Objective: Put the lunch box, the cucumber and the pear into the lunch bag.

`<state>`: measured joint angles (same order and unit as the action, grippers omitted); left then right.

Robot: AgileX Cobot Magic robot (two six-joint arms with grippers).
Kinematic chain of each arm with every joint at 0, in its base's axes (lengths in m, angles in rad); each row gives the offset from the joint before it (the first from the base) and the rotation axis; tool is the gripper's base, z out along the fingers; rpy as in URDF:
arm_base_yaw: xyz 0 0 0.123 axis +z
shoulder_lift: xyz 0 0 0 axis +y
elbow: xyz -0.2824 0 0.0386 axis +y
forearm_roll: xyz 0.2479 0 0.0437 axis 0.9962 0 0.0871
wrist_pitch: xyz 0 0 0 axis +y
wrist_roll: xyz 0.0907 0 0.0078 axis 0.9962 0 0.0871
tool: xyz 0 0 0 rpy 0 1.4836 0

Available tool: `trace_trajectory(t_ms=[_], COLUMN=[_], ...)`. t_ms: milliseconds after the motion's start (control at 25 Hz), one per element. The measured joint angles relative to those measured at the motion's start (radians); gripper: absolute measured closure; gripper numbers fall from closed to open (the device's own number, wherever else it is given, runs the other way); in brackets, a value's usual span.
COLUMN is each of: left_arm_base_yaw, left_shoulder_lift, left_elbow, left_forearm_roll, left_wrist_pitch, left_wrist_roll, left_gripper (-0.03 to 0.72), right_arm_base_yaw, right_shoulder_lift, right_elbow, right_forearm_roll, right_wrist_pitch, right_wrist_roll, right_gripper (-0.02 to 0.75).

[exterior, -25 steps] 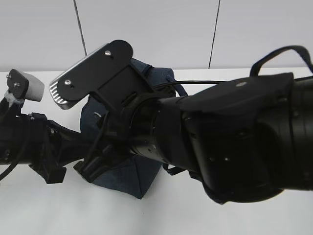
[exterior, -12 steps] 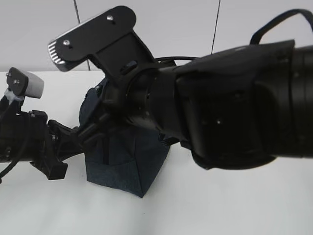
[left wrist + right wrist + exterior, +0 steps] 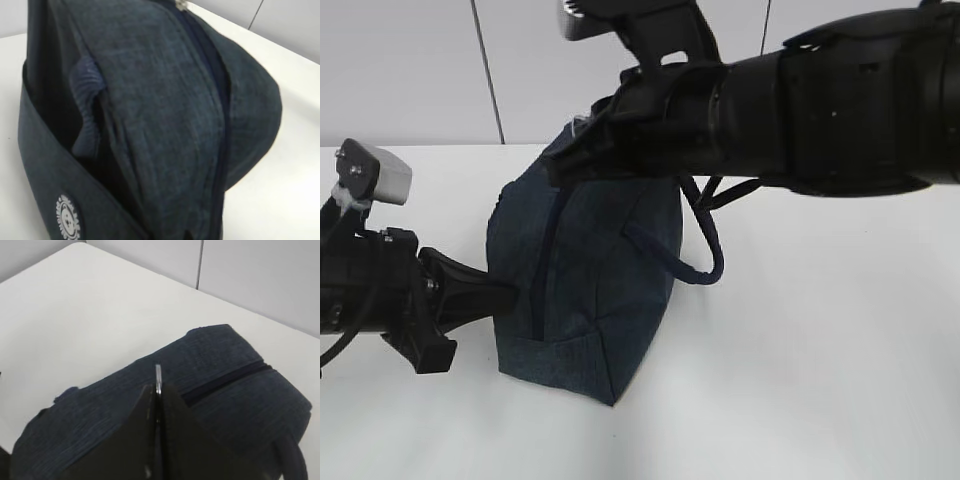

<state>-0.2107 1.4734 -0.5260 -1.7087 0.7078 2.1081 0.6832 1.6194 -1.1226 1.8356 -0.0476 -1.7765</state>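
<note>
Pincer on the right point(image 3: 158, 390) is pinching the metal ring pull point(image 3: 158, 378) of the lunch bag point(image 3: 585, 285), its 2 fingers pressed together around it above the zipper point(image 3: 225, 381). Left pincer point(image 3: 500, 292) is pressed shut against the bag's near end, apparently gripping a fold of fabric, though the contact is hidden. The bag is sitting on the white counter point(image 3: 800, 380), zipped. To do this well, the right arm is needing a pull straight along the zipper line while the left is anchoring the fabric taut. No lunch box, cucumber or pear is showing.
</note>
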Motion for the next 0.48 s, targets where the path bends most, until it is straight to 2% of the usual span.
trace_trajectory(t_ms=[160, 480], left_arm_base_yaw=[0.0, 0.0], left_shoulder_lift=[0.0, 0.0], left_elbow=[0.0, 0.009], left_forearm_roll=[0.021, 0.034], left_wrist_pitch=[0.003, 0.006], left_wrist_roll=[0.0, 0.0], left_gripper=[0.695, 0.695], right_arm_base_yaw=[-0.108, -0.254], right_shoulder_lift=[0.049, 0.201], right_elbow=[-0.027, -0.171], right_forearm_roll=[-0.008, -0.022], right_wrist_pitch=[0.126, 0.244], right_wrist_roll=[0.042, 0.089], right_gripper=[0.733, 0.732])
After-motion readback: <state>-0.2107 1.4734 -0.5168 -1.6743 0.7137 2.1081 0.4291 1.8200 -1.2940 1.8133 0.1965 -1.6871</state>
